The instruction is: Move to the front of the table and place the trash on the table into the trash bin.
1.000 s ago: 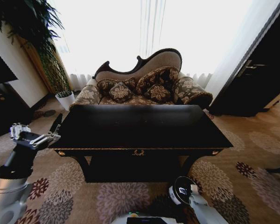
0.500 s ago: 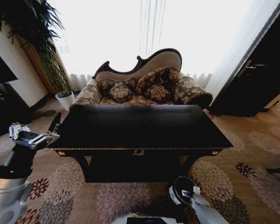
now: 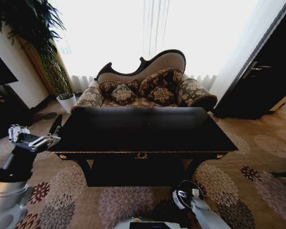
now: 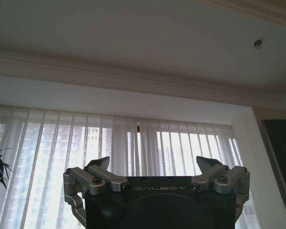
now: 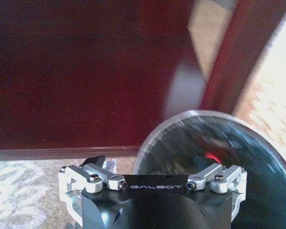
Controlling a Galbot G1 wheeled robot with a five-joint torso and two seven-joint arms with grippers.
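- The large rectangular table, with a glossy black tabletop, a dark wood apron and a small gold ornament at the apron centre, stands directly in front of the robot in the head view.
- No item can be made out on the glossy black tabletop; the surface is dark and reflective.
- The small round trash bin, with a black inside and a pale rim, stands on the floral carpet in front of the table, below the apron and toward the table's right front leg.
- In the right wrist view the round bin mouth lies just beyond the fingers, with a small red spot visible inside; the picture is motion-blurred, and the dark wood of the table stands behind it.
- The right hand is low, at the bin rim in front of the table. Its fingers are spread apart, and a small white object shows beside one fingertip; what it is cannot be told.
- The left hand is raised at the table's left front corner, well above tabletop height, just outside the edge. Its fingers are spread apart with nothing between them.
- A patterned brown sofa with cushions stands behind the table, against white curtains.
- A potted green plant stands behind the table's left end.
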